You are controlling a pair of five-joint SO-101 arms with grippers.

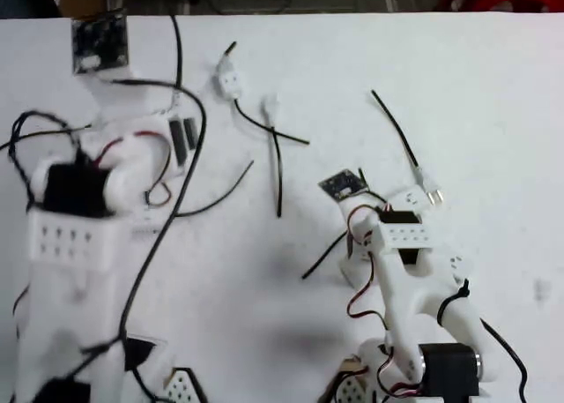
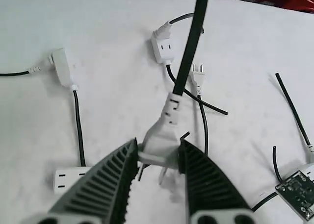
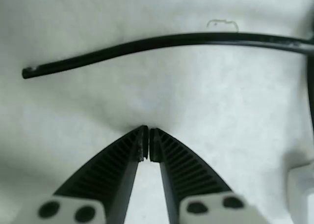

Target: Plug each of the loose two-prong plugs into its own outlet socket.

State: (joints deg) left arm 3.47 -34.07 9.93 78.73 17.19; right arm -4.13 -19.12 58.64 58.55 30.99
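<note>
Notably, the left gripper was clamped on the flat sides of a white two-prong plug, prongs down, in the air away from any outlet socket; the plug was judged light and rigid, its stiff black cord liable to twist it, while the right gripper was closed on nothing.

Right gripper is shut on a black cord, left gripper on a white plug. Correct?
The right gripper is shut on nothing; the right wrist view shows the black cord lying apart from it. The left gripper does hold the white plug.
</note>
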